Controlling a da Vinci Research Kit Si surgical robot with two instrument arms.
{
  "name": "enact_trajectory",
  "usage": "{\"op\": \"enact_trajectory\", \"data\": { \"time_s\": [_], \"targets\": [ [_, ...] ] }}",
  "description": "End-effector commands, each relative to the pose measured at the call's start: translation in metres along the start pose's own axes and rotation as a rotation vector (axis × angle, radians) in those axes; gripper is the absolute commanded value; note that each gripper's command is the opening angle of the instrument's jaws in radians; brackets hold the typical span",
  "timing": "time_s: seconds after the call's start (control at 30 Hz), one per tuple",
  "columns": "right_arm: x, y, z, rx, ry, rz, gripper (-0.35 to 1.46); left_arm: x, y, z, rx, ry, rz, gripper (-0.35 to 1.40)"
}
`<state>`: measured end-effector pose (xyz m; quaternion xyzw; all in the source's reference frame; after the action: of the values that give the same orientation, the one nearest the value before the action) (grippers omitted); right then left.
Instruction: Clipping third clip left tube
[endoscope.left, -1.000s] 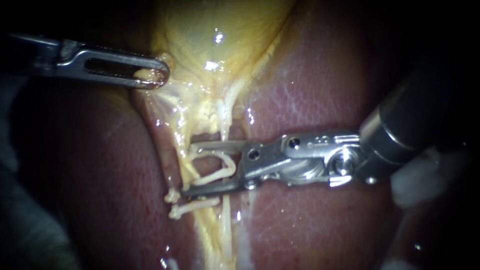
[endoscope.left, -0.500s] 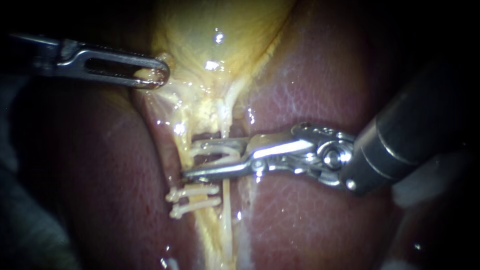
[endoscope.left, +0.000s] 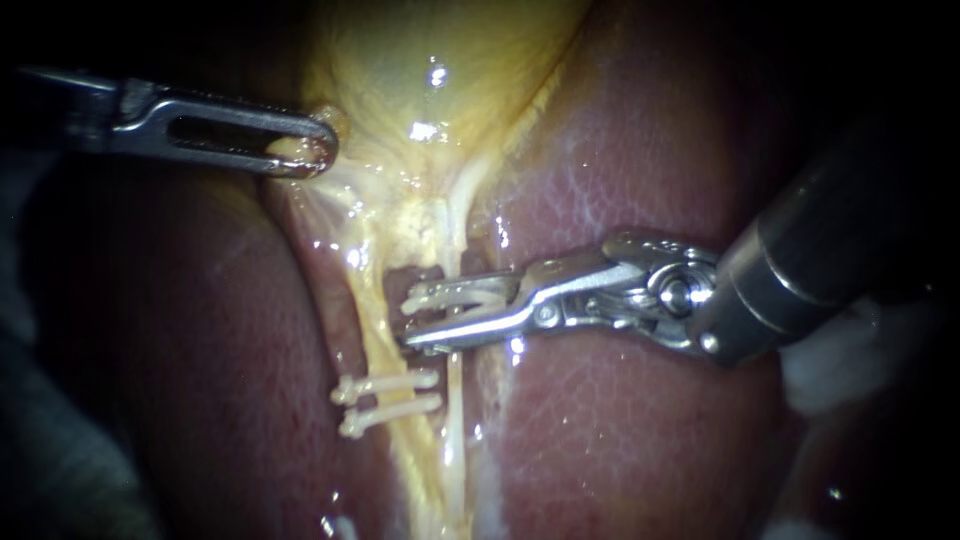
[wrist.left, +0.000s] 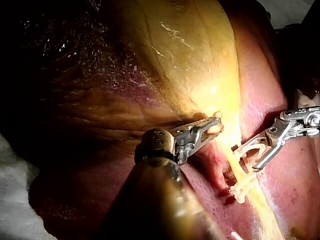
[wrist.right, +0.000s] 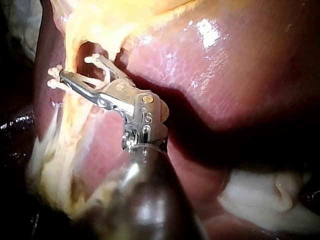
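**Entry: third clip, left tube**

- Left instrument (endoscope.left: 318, 152): entering from the upper left. Jaws clamped on a fold of the gallbladder (endoscope.left: 430, 60) at its narrow end, stretching it away from the liver (endoscope.left: 620, 180).
- Right instrument (endoscope.left: 410, 320): entering from the right. Jaws at a narrow gap, gripping a pale clip (endoscope.left: 455, 295) from both sides, the clip's legs apart in a curve, not yet pressed flat.
- Left tube (endoscope.left: 370, 335): yellowish strand running down from the gallbladder, beside a dark window in the tissue. Tips of the loaded jaws near it. Impossible to tell in any view whether both clip legs straddle it fully.
- Upper set clip (endoscope.left: 388, 383) and lower set clip (endoscope.left: 392, 408): across the left tube, close together, just beyond the loaded jaws on the side away from the gallbladder.
- Thin pale strand (endoscope.left: 452, 400): just beside the left tube, passing under the right instrument's jaws.

**Hazards, as judged**

- Partial bite: closing with the tips short of the tube's far side, leaving it half pinched and apt to leak or slip.
- Wrong catch: taking in the thin pale strand or loose tissue, through a skewed or overly deep approach.
- Crowding: landing against the upper set clip and loosening it, through drift toward it.
- Dropped clip: slipping free if loosened before closure.
- Tear: too hard a pull by the left instrument, ripping the gallbladder fold or the stretched tube.
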<state>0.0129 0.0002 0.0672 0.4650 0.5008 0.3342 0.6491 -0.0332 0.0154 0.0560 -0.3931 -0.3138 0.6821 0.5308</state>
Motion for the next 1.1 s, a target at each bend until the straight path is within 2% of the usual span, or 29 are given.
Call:
{"op": "enact_trajectory", "data": {
  "time_s": [0.03,0.27,0.47,0.7,0.83,1.1],
  "targets": [
    [-0.0004,0.0005,0.0000,0.005,-0.006,-0.006,0.50,0.0000,0.0000,0.0000,0.000,0.000,0.000,-0.35],
    [-0.0015,0.0029,-0.0004,0.015,-0.020,-0.021,0.50,0.0000,0.0000,0.0000,0.000,0.000,0.000,-0.35],
    [-0.0018,0.0038,-0.0004,0.020,-0.012,-0.020,0.50,0.0000,0.0000,0.0000,0.000,0.000,0.000,-0.35],
    [-0.0016,0.0036,0.0006,0.062,0.006,-0.014,0.50,0.0000,0.0000,0.0001,0.001,0.000,0.000,-0.35],
    [-0.0015,0.0031,0.0017,0.091,0.003,-0.014,0.50,0.0000,0.0000,0.0001,0.001,0.000,0.000,-0.35],
    [-0.0011,0.0021,0.0042,0.124,0.031,-0.019,0.50,0.0000,0.0000,0.0001,0.001,0.000,0.000,-0.35]
  ]
}}
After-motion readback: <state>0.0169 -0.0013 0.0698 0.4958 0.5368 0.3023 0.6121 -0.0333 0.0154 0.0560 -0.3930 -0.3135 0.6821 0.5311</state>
